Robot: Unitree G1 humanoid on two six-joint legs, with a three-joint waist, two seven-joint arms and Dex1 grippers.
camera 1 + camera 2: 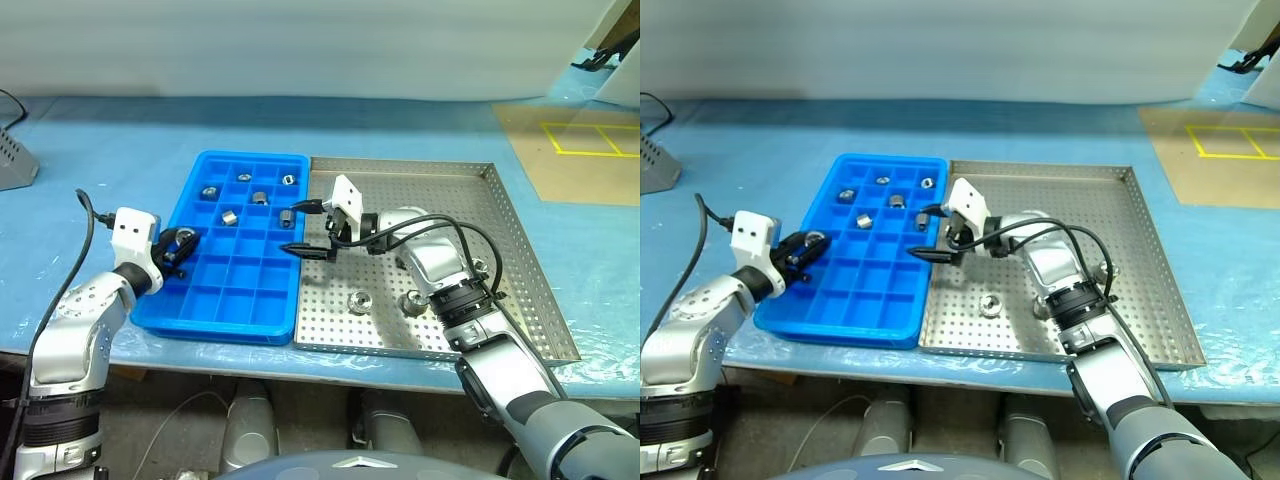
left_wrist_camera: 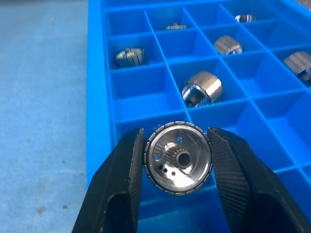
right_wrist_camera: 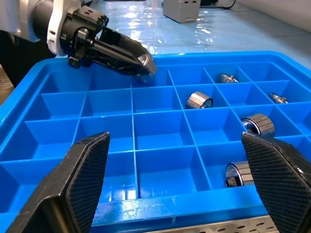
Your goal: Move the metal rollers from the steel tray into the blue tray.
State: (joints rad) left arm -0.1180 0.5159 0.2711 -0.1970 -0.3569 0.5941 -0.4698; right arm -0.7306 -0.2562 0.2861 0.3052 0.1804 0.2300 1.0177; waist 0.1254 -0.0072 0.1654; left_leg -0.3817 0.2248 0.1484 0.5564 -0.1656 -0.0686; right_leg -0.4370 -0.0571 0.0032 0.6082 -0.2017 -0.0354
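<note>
The blue tray (image 1: 215,322) lies left of the steel tray (image 1: 460,200), and their edges touch. Several metal rollers (image 1: 229,216) sit in the blue tray's far compartments. Two more rollers (image 1: 358,301) (image 1: 412,302) rest near the steel tray's front. My left gripper (image 1: 180,243) hovers over the blue tray's left edge, shut on a roller (image 2: 179,158) held between its fingers (image 2: 127,165). My right gripper (image 1: 300,230) reaches from the steel tray across the blue tray's right rim. It stands open, with nothing between its fingers (image 3: 85,174).
A grey box (image 1: 12,160) stands at the far left of the blue-covered table. A brown board with yellow tape (image 1: 580,150) lies at the back right. A black cable (image 1: 450,225) loops over my right forearm. The table's front edge runs just before both trays.
</note>
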